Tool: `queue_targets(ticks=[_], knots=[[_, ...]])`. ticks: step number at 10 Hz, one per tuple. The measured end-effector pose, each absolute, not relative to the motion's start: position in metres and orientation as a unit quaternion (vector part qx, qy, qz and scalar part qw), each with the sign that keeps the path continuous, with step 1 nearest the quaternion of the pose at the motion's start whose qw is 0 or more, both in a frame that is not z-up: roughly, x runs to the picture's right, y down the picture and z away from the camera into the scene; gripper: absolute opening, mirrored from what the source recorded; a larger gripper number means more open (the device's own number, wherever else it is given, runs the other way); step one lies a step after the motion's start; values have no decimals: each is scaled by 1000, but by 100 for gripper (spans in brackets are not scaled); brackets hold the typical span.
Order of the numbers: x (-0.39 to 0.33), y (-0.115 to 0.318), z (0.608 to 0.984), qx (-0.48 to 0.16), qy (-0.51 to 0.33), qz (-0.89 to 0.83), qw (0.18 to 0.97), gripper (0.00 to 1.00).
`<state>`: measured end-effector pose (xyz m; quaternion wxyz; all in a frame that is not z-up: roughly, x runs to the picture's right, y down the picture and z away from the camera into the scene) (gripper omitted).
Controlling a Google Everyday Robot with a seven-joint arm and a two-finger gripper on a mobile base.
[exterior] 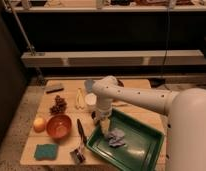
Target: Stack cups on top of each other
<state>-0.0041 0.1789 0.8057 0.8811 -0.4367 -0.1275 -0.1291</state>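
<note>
gripper: we see the gripper [102, 121] pointing down at the end of a smooth white arm [131, 97] dotted with small dark holes. it hangs over the far-left rim of the tray. we cannot tell how far open it is, or whether it has hold of anything.
white cup: a small, round, plain white cup [90, 101] stands upright on the table, just beside the gripper on its left as we look, and a little farther back.
pale blue-grey cup: a small, dull, rounded pale blue-grey cup [89, 84] sits farther back again, behind the white one and partly hidden by the arm.
tray: a glossy green rectangular tray [141, 155] with a raised rim lies under the gripper and to its right, turned at an angle.
crumpled thing: a soft, wrinkled blue-grey crumpled thing [116, 137] lies in the tray, just below and to the right of the gripper.
bowl: a wide, round, shiny orange-red bowl [59, 126] sits well to the gripper's left.
sponge: a flat teal sponge [46, 151] with a rough face lies nearer to us than the bowl.
table: a pale wooden table [66, 150] with a matt top carries all of it.
</note>
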Motion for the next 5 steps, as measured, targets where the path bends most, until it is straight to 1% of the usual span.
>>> queue_targets(ticks=[3,4,5], knots=[[-21,138,801,-437,-124,-109,884,61],[-24,135,797,-434,-123,-107,886,61],[-30,135,791,-417,-118,-105,895,61]])
